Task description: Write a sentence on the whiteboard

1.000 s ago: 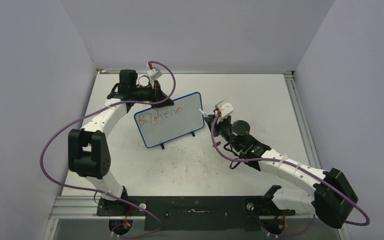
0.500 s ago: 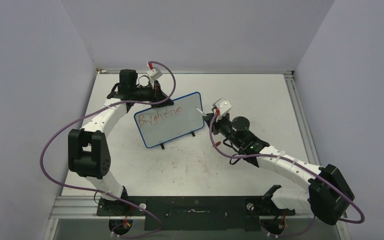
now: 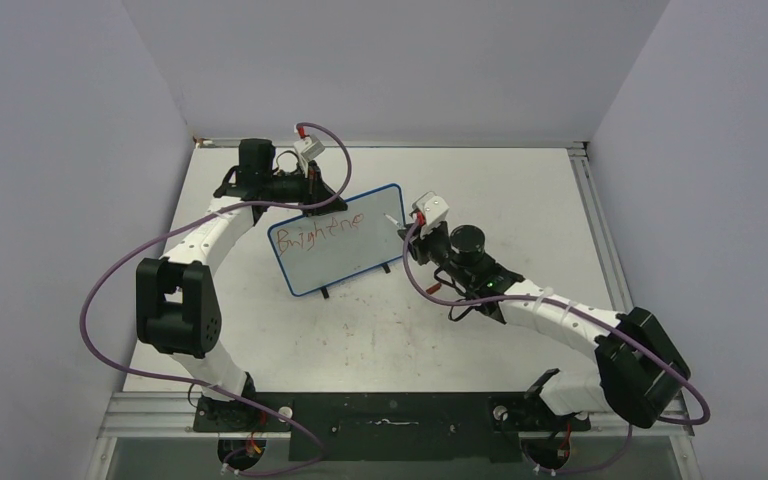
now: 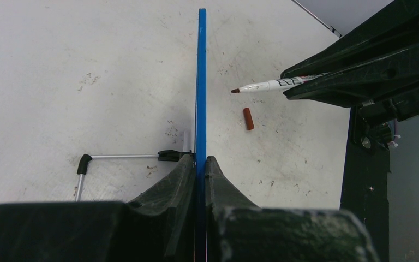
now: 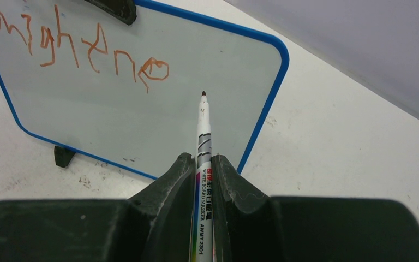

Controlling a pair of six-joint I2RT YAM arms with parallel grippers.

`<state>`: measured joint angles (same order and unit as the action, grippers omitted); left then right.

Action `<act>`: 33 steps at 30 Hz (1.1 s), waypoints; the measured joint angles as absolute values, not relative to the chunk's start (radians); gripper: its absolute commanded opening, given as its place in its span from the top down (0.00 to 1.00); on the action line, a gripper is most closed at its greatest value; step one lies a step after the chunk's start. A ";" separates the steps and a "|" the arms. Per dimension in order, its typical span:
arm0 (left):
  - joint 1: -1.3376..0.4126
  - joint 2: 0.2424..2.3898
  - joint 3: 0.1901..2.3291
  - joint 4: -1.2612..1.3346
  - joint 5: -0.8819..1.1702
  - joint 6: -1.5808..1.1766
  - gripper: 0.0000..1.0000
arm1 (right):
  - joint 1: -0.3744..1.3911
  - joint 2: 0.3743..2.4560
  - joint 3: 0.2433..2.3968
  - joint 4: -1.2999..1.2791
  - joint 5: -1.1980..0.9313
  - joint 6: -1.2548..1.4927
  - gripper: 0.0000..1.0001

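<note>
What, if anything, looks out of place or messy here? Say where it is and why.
A small red cap, probably the marker's, lies loose on the table on the writing side of the whiteboard. Reddish smudges stain the table near the board. Nothing looks spilled or broken.

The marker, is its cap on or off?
Off. The marker shows a bare tip, and a small red piece, maybe its cap, lies on the table.
</note>
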<state>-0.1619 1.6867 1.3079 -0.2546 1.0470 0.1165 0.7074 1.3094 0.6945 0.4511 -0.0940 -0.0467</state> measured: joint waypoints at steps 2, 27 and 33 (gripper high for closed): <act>-0.162 1.687 1.308 -0.255 1.047 0.117 1.00 | 0.707 1.323 0.709 0.461 -0.094 -0.050 0.95; -0.160 1.687 1.308 -0.254 1.032 0.121 1.00 | 0.710 1.457 0.765 0.499 -0.080 -0.067 0.95; -0.160 1.687 1.308 -0.255 1.032 0.121 1.00 | 0.723 1.457 0.762 0.499 -0.060 -0.066 0.95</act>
